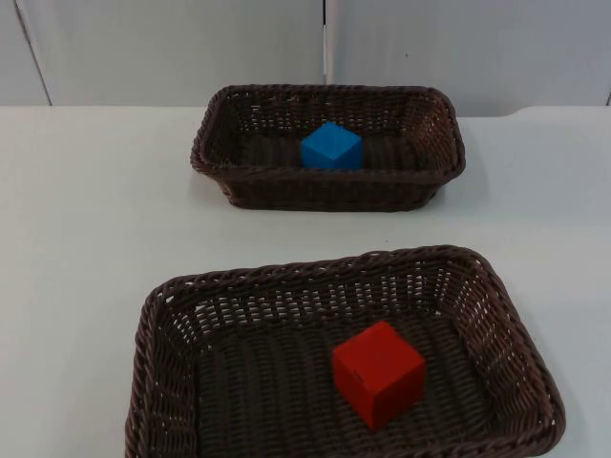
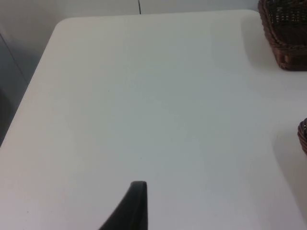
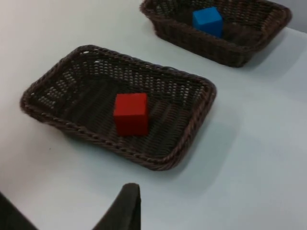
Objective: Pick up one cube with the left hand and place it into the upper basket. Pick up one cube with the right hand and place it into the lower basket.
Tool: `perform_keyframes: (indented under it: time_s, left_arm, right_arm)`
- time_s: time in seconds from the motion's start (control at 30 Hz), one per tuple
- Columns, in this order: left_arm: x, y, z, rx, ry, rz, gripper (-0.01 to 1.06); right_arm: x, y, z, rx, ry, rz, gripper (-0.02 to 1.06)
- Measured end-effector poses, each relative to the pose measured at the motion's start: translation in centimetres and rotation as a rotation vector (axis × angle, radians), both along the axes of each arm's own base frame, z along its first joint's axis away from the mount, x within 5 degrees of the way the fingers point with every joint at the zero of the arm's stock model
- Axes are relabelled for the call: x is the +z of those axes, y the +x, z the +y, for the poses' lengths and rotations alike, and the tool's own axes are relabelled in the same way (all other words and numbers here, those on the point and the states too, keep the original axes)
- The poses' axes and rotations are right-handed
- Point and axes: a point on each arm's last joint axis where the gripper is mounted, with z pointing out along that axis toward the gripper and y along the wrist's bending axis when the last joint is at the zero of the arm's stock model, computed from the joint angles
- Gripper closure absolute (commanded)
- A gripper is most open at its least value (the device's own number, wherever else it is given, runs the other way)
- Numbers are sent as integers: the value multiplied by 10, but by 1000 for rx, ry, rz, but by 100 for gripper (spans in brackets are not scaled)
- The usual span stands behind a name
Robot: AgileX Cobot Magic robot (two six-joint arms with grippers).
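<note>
Blue cube (image 1: 331, 147) in upper basket (image 1: 215, 124) | red cube (image 1: 378, 373) in lower basket (image 1: 158, 315) (both placed) | my claws' grip: empty.

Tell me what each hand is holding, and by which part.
Nothing is held. The blue cube lies in the upper basket, the red cube in the lower basket.

No readable text anywhere

No letters, numbers, labels, brand marks or signs can be read on any surface here: the faces of the blue cube (image 1: 331, 147) and the red cube (image 1: 379, 373) are plain, the two dark woven baskets carry no tags, and the white table (image 1: 86, 219) and grey wall bear no markings.
</note>
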Motion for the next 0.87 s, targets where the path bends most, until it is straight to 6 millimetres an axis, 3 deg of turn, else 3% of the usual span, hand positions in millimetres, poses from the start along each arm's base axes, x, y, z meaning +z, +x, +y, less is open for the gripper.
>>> perform_keyframes:
  time_s: [0.87]
  left_arm:
    - [0,0,0,0,0,0,0]
  right_arm:
    - [0,-5,3,-593,0,0,-1]
